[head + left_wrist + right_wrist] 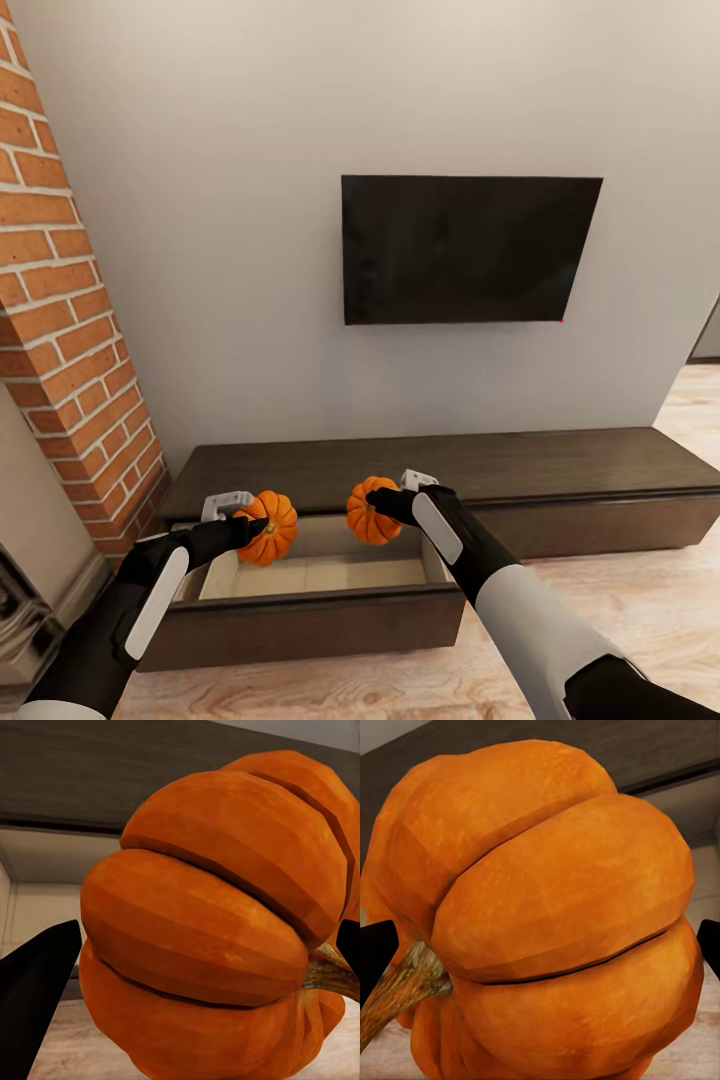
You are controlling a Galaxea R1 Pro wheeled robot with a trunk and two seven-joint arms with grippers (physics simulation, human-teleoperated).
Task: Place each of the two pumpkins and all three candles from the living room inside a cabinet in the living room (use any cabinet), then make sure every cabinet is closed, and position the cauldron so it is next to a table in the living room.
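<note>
Two ribbed orange pumpkins hang above an open pull-out front of the long dark-brown cabinet (560,465). My left gripper (255,528) is shut on the left pumpkin (270,527), which looms large in the left wrist view (217,922) between black fingers (37,982). My right gripper (385,505) is shut on the right pumpkin (368,512), close up in the right wrist view (547,922) with its stem (405,982) sideways. Both pumpkins sit over the drawer's pale beige interior (320,572). The candles, cauldron and table are out of view.
A black TV (465,248) hangs on the pale wall above the cabinet. A brick column (60,300) stands at the left, close to my left arm. Light wood plank floor (640,600) runs in front and to the right.
</note>
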